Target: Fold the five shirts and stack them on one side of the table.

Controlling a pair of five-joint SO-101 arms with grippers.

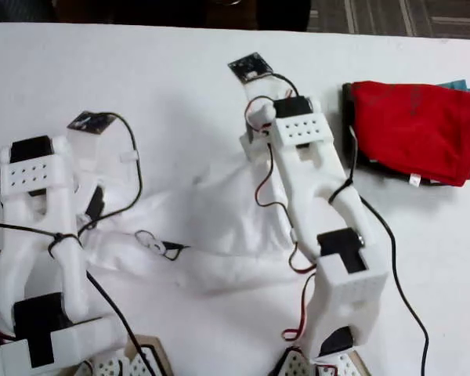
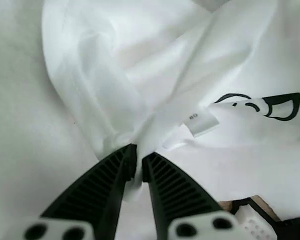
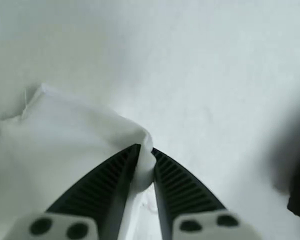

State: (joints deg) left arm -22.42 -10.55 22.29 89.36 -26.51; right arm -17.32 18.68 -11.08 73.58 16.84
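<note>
A white shirt [image 1: 211,227] with a black print lies crumpled between the two arms in the middle of the table. My left gripper [image 2: 138,162] is shut on a bunched fold of the white shirt [image 2: 155,75], close to its small label [image 2: 200,121]. My right gripper [image 3: 144,161] is shut on another edge of the white shirt [image 3: 70,135], just above the bare tabletop. In the high view the left arm [image 1: 43,204] stands at the shirt's left end and the right arm [image 1: 305,157] at its right end. A folded stack topped by a red shirt [image 1: 413,129] sits at the right.
The red shirt rests on darker and teal folded shirts [image 1: 464,88] near the table's right edge. Black and red cables [image 1: 392,258] trail from the arms across the white table [image 1: 141,70]. The far left part of the table is taken up by the left arm.
</note>
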